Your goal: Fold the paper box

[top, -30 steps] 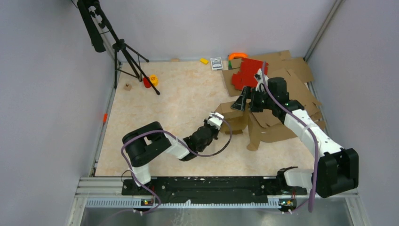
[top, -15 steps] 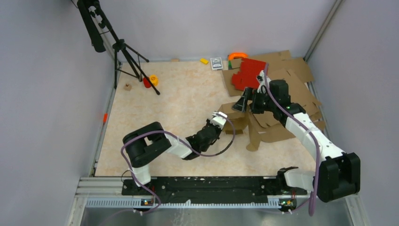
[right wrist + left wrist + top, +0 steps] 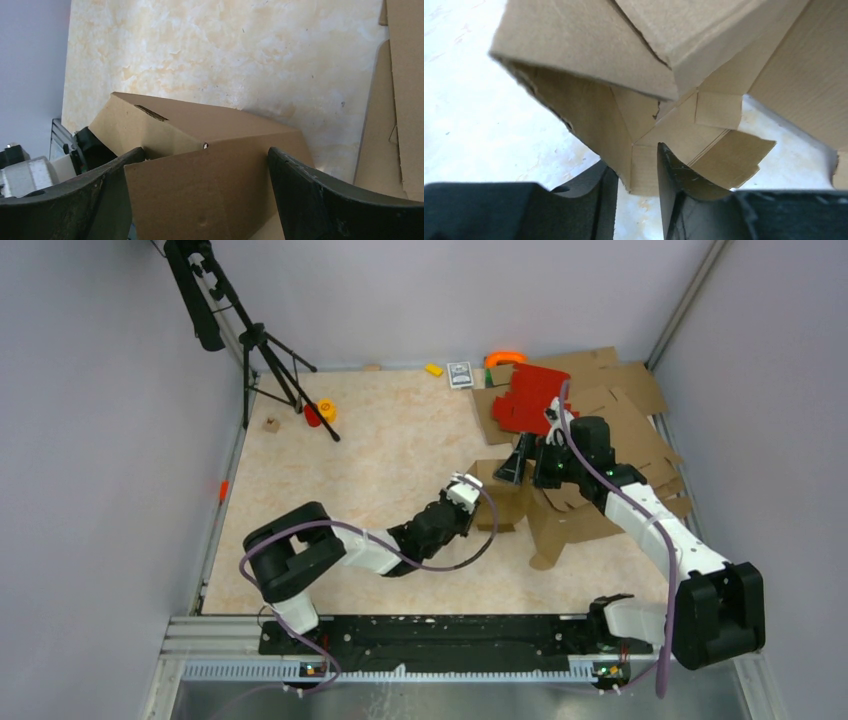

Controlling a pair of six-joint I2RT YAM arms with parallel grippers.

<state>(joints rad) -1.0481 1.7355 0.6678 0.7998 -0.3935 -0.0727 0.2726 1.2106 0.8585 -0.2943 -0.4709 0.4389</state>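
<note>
Box (image 3: 500, 502) folding looks about half done: it stands on the table (image 3: 350, 460) just left of the pile of brown sheets (image 3: 630, 390), which carries red sheets (image 3: 527, 395) at its far end. On the side away from the pile several panels are raised into a hollow shell. Toward the pile a broad panel (image 3: 575, 525) leans out unfolded, so it has yet to be brought up and the loose flaps tucked. The top view alone gives this layout and shows an arm at each side of the shell. The right gripper (image 3: 206, 150) hangs over the part nearest the pile, its fingers (image 3: 310, 200) spread wide astride the upper ridge. Only its own view shows a slot (image 3: 150, 113) cut in that ridge. The left gripper (image 3: 634, 157) meets the side away from the pile, its fingers (image 3: 679, 200) part-way apart with a lower corner between them. Whether they press on that corner cannot be told. That view shows the inside, a square tab (image 3: 719, 110) and a ragged flap (image 3: 734, 155).
</note>
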